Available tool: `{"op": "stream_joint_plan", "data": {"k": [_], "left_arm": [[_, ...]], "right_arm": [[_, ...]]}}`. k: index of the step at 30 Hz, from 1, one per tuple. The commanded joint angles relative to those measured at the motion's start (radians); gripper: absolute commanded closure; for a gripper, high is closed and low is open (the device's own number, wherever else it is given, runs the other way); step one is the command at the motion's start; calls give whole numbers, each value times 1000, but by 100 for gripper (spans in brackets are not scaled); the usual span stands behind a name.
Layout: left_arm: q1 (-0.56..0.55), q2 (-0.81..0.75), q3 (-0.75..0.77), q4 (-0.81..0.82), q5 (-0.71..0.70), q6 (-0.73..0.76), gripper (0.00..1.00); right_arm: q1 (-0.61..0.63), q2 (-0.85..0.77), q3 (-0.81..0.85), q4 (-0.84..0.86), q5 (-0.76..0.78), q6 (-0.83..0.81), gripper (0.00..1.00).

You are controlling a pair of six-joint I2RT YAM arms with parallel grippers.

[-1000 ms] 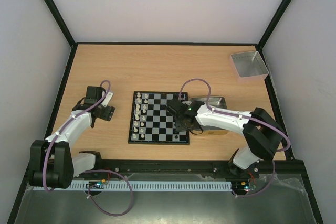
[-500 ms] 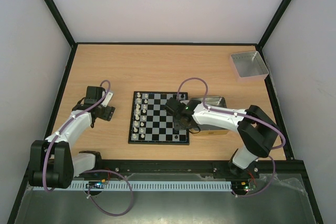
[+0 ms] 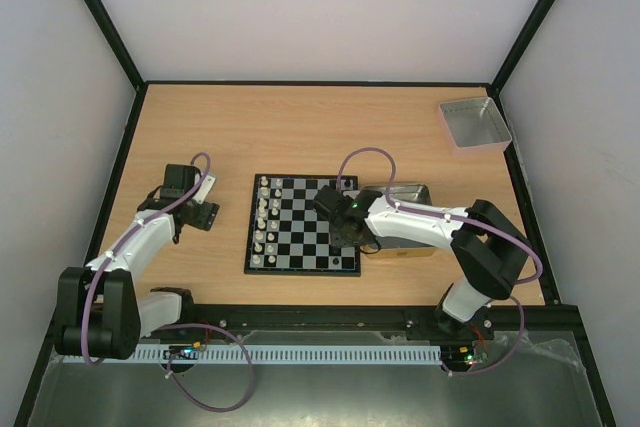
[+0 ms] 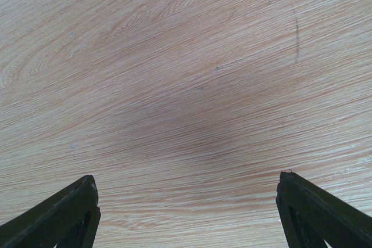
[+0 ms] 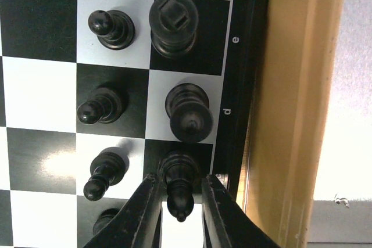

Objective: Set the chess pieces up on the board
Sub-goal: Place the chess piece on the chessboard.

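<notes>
The board (image 3: 300, 225) lies mid-table with whitish pieces (image 3: 265, 222) in two files along its left side. My right gripper (image 3: 346, 235) hangs over the board's right edge. In the right wrist view its fingers stand slightly apart either side of a black piece (image 5: 180, 169), which stands on a dark square beside the border (image 5: 241, 85); the gripper (image 5: 179, 179) is open. Other black pieces (image 5: 189, 111) stand upright on nearby squares. My left gripper (image 3: 203, 214) rests left of the board, jaws wide open (image 4: 187, 178) over bare wood.
A gold-tan tin (image 3: 410, 237) sits against the board's right edge, partly under my right arm, and shows as a tan wall (image 5: 290, 85) in the right wrist view. A grey square tray (image 3: 474, 124) stands at the far right corner.
The right arm has shifted slightly left over the board's right edge. The left arm has not moved.
</notes>
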Motion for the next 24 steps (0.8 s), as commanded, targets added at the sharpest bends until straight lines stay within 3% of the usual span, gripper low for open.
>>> {"op": "stream_joint_plan", "data": {"k": [1, 8, 9, 12, 20, 24], "left_arm": [[8, 0, -10, 0, 4, -1, 17], [8, 1, -11, -1, 6, 1, 17], [7, 2, -11, -1, 6, 1, 17], [8, 5, -11, -2, 7, 0, 17], [6, 9, -10, 0, 4, 0, 17], [5, 10, -9, -3, 4, 1, 17]], "right_arm": [[5, 8, 13, -11, 25, 7, 81], [4, -6, 22, -7, 14, 7, 77], [5, -12, 26, -10, 14, 6, 68], [4, -33, 43, -30, 20, 4, 56], [-10, -161, 91, -165, 113, -4, 56], [-128, -253, 76, -227, 176, -26, 58]]}}
